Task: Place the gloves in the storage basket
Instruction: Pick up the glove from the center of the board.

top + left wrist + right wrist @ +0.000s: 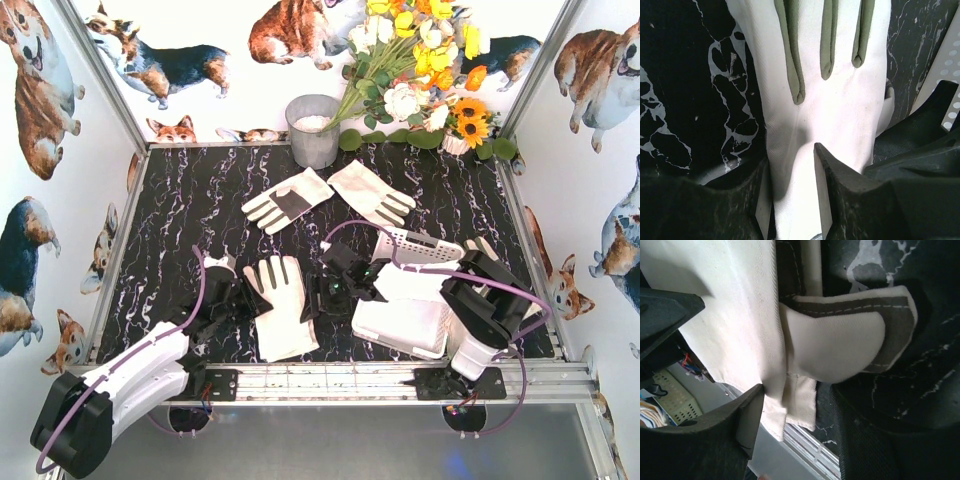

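At the near edge of the black marbled table (170, 210), just past the rail (330, 378), a glove (280, 315) lay flat with its plain white side up and its fingers pointing away from me. The left gripper (230, 300) sat at its left side. Through the left wrist camera I saw the jaws standing apart astride the palm end, the cloth slack between them and the cuff cut off below. The right gripper (336, 284) reached across to the same glove's right edge. Its jaws also stood wide apart with fabric between them, and a grey-patched thumb stuck out beside them. I could not make out whether either finger pressed the cloth. The right arm (485, 300) lay over the storage basket (420, 245), just right of that glove, hiding most of it. Only a perforated wall and a white flank showed, so I could not tell what was inside. Farther back, two more gloves (288, 200) lay side by side in the open, one showing its dark palm patch. Against the back wall stood a grey bucket (313, 135) with something white in it, and flowers (420, 70) leaned beside it.
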`<state>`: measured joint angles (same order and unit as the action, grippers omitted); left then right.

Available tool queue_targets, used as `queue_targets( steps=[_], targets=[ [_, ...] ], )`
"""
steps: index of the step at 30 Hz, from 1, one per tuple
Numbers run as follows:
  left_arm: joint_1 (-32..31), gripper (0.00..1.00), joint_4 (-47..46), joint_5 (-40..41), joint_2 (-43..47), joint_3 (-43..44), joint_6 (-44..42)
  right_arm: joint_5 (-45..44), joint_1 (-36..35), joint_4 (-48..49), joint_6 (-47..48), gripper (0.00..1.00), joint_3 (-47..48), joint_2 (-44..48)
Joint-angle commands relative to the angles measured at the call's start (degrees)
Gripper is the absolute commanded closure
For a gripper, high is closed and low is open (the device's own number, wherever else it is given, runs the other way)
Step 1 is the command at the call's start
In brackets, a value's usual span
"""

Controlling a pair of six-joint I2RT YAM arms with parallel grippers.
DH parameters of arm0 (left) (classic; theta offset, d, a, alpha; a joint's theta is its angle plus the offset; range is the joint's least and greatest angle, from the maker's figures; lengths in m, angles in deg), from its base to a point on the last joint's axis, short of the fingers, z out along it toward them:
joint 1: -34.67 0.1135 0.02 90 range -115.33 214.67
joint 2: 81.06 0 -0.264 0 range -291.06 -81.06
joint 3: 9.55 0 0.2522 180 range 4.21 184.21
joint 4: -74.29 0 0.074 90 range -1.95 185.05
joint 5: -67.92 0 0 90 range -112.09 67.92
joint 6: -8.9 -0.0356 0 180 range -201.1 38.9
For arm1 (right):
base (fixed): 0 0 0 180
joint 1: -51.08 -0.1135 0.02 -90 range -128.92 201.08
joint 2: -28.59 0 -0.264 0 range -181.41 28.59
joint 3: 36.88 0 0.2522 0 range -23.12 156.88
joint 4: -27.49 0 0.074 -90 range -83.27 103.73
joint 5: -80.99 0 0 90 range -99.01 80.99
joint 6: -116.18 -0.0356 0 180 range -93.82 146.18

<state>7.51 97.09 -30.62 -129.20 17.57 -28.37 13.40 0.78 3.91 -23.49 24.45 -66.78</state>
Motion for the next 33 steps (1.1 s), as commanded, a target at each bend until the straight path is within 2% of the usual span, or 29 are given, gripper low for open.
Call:
queue_targets(
  steps=[1, 5, 9, 13, 17, 21, 25, 30, 33],
  targets=[
    [0.5, 0.69, -1.5, 0.4, 0.3, -1.0, 0.7, 1.8, -0.8, 5.7, -2.1, 0.47, 0.9, -1.9],
    [0.4, 0.66, -1.6, 0.4, 0.3, -1.3, 0.9, 2.5, -0.9, 8.1, -2.8, 0.53, 0.2, -2.5],
    [0.5, 0.65, -1.3, 1.1, 1.5, -1.4, 1.1, 2.3, -0.9, 8.8, -2.8, 0.69, -0.8, -2.7],
    [1.0, 0.62, -1.1, 1.2, 3.3, -2.2, 1.4, 2.3, -0.6, 8.6, -2.7, 0.89, -1.5, -3.2],
    [2.1, 0.60, -2.1, -0.8, 4.4, -3.8, 1.9, 2.9, 0.5, 9.2, -2.7, 1.00, -2.9, -3.2],
    [3.6, 0.60, -5.5, -3.5, 5.6, -6.2, 3.5, 4.7, 2.2, 11.0, -3.1, 1.00, -4.4, -3.1],
    [4.4, 0.58, -14.0, -7.4, 6.4, -10.0, 6.4, 7.3, 3.9, 14.3, -4.4, 1.00, -6.3, -3.5],
    [4.6, 0.59, -18.0, -10.2, 3.2, -9.9, 5.9, 8.0, 4.3, 15.1, -4.7, 1.00, -6.8, -3.0],
    [4.6, 0.60, -25.6, -11.9, 0.4, -11.4, 7.9, 8.2, 4.3, 15.1, -4.6, 1.00, -6.2, -3.2]
  ],
)
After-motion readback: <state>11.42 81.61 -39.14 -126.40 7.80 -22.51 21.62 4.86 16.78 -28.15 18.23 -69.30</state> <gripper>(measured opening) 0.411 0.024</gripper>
